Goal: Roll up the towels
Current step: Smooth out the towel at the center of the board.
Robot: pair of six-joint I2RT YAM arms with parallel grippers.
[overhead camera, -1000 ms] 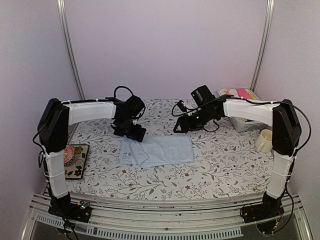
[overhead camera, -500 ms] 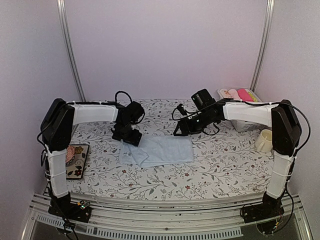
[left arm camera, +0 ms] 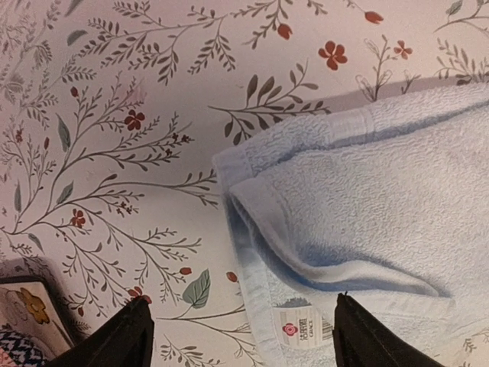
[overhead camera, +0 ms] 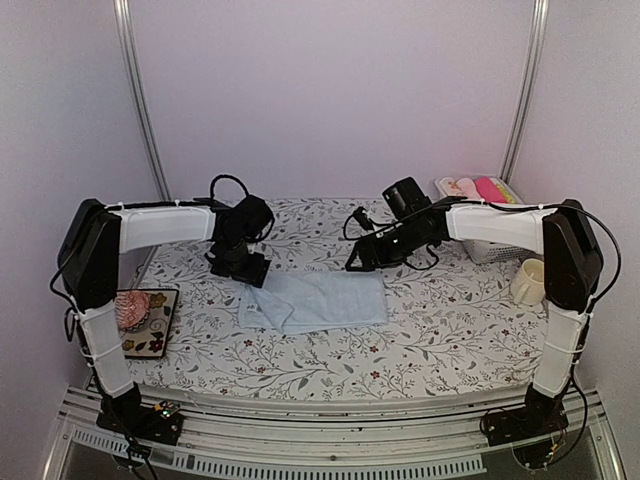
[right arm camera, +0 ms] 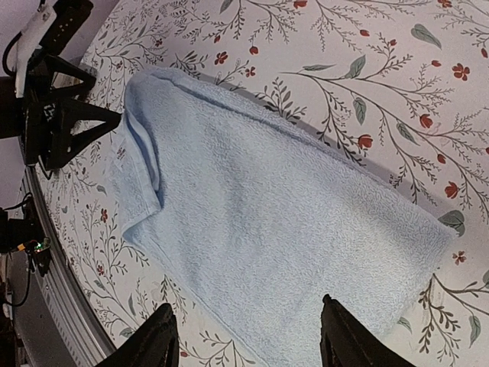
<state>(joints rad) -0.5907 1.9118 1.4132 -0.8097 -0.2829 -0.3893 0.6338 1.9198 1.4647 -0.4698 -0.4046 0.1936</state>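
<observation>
A light blue towel (overhead camera: 318,300) lies flat mid-table, and its left end is folded over on itself (left arm camera: 321,229) with a white label (left arm camera: 301,327) showing. My left gripper (overhead camera: 240,266) hovers open just past that left end. Its fingers (left arm camera: 114,342) straddle the towel's corner and hold nothing. My right gripper (overhead camera: 364,256) is open above the towel's far right part (right arm camera: 267,214), with nothing between its fingertips (right arm camera: 150,341). The left gripper (right arm camera: 53,115) also shows in the right wrist view, beyond the folded end.
A white basket (overhead camera: 490,245) at the back right holds a hot-pink cloth (overhead camera: 489,187) and a pale one (overhead camera: 457,186). A cream cup (overhead camera: 527,280) stands by the right arm. A patterned tray (overhead camera: 150,335) with a pink knitted lump (overhead camera: 131,309) sits at the left edge.
The left arm has swung left, drawing its gripper off the towel's left end, and the jaws have narrowed a little. The right arm and the towel have stayed put.
</observation>
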